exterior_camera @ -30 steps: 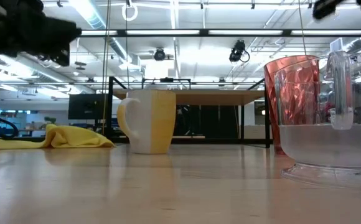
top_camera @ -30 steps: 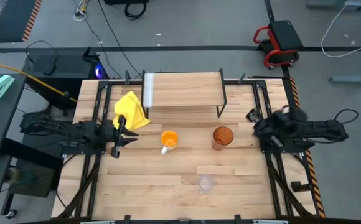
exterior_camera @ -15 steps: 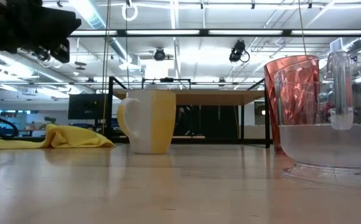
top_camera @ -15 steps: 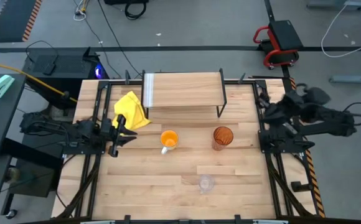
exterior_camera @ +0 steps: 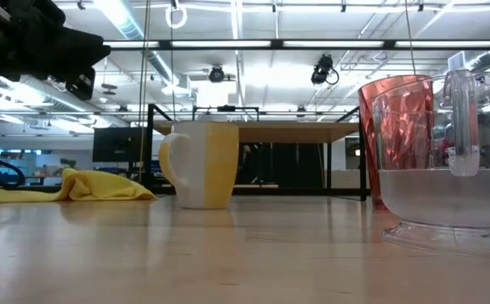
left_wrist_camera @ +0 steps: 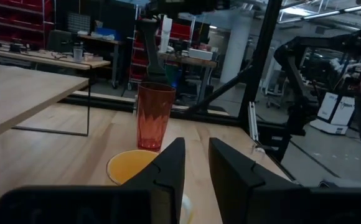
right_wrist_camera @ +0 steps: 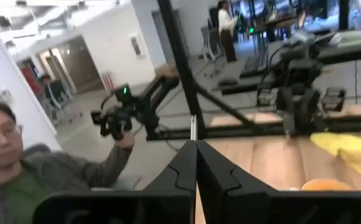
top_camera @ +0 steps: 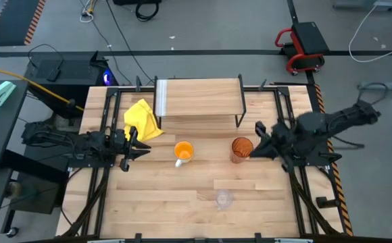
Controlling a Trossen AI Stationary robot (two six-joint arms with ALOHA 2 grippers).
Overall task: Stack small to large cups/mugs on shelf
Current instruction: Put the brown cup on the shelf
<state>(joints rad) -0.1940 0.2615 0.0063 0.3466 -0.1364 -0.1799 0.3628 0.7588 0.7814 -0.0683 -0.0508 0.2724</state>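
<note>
The orange mug (top_camera: 183,151) stands mid-table, the amber tumbler (top_camera: 242,148) to its right, and the clear glass cup (top_camera: 223,198) nearer the near edge. All three stand upright on their bases. The shelf (top_camera: 197,98) stands on its black legs at the far edge. My right gripper (top_camera: 256,143) is shut and hovers just right of the tumbler (left_wrist_camera: 154,118), well above its rim. My left gripper (top_camera: 140,150) is slightly open, raised left of the mug (left_wrist_camera: 134,167). My right gripper (left_wrist_camera: 153,59) stands shut well above the tumbler's rim (left_wrist_camera: 156,87), on the side toward the table's right edge. It does not touch the rim.
A yellow cloth (top_camera: 142,120) lies crumpled left of the shelf, near my left gripper. Bare tabletop (top_camera: 169,196) spreads along the near side around the glass cup (exterior_camera: 448,160). A person shows beyond the table in the right wrist view.
My right arm has swung from the table's right edge first toward the far right corner, then leftward over the table, until its gripper is high up beside the tumbler. The cups, the cloth and the shelf have stayed in place.
</note>
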